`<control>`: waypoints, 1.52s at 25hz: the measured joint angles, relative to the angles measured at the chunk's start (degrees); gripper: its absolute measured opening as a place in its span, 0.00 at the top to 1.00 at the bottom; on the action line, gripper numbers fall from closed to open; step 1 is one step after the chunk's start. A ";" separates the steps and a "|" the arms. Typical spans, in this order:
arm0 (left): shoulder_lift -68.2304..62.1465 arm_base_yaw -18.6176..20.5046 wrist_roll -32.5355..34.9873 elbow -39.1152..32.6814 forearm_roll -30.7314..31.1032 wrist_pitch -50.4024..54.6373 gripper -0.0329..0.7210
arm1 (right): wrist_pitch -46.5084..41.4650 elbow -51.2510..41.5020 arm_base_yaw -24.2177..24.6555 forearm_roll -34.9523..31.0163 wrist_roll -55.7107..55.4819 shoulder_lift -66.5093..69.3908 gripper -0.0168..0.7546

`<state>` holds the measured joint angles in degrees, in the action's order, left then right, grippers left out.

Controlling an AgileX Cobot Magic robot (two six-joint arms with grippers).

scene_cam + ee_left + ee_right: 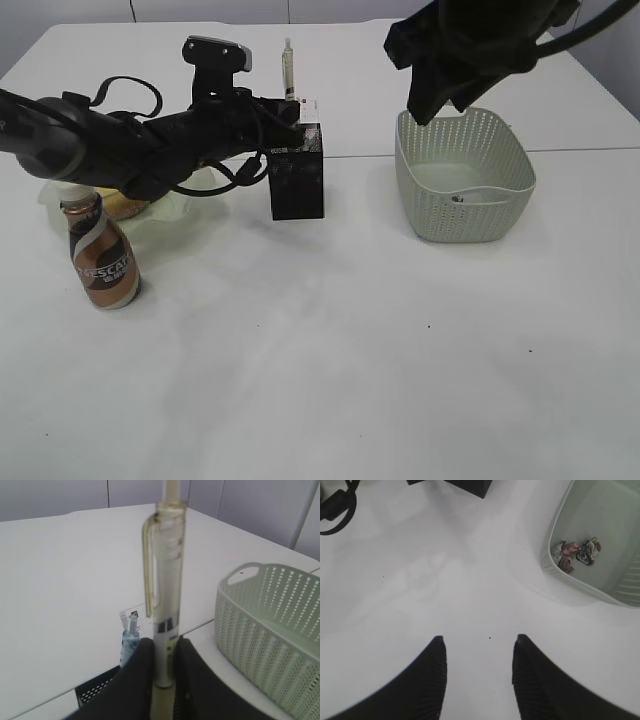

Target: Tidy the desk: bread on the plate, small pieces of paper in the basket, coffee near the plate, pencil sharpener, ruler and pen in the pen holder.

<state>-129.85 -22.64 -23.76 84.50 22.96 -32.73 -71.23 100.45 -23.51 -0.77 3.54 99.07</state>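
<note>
Nearest the camera on the white desk, the brown Nescafe coffee stands upright just beside the pale green plate, where the golden bread shows partly behind the left arm. Just beyond, the left gripper is clamped on a pen, a slim clear plastic barrel with a yellowish clip and grip, held upright directly above the black mesh pen holder. A blue-tipped item already stands inside the holder; what it is cannot be told. The pen looks light, stiff and smooth, so it could slip; the hold low on the barrel suits a straight drop into the box, judging by how it hangs. To the right, the grey-green basket holds the small pieces of paper, crumpled wads resting on its floor. The right gripper hangs above bare table near the basket, jaws apart and holding nothing.
</note>
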 joint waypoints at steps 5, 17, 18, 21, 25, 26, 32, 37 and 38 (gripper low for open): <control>0.00 0.09 0.00 0.03 0.00 0.00 0.69 | -0.09 0.00 0.00 0.00 0.00 -0.20 0.56; 2.65 0.09 0.00 0.03 1.43 7.71 0.45 | -0.09 0.00 0.00 0.00 0.00 -0.20 0.56; 4.12 0.09 0.00 0.03 1.86 10.36 0.45 | -0.09 0.00 0.00 0.00 0.00 -0.20 0.56; 9.23 0.09 0.00 0.03 2.22 18.38 0.46 | -0.09 0.00 0.00 0.00 0.00 -0.20 0.56; 16.30 0.09 0.00 0.03 1.96 31.76 0.46 | -0.09 0.00 0.00 0.00 0.00 -0.28 0.56; 17.86 0.09 0.00 0.03 1.05 34.99 0.46 | -0.09 0.00 0.00 0.00 0.00 -0.45 0.56; 29.77 0.09 0.00 0.03 -4.04 57.55 0.47 | -0.09 0.00 0.00 0.00 -0.49 -3.79 0.56; 38.01 0.09 2.61 0.03 -10.99 74.54 0.48 | -0.23 0.00 0.00 0.24 -1.23 -7.73 0.56; 39.36 0.09 3.49 0.03 -12.89 77.58 0.49 | -0.27 0.00 0.00 0.24 -1.35 -8.65 0.56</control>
<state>-90.50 -22.54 -20.27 84.54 10.07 44.86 -71.51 100.45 -23.51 -0.53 2.19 90.42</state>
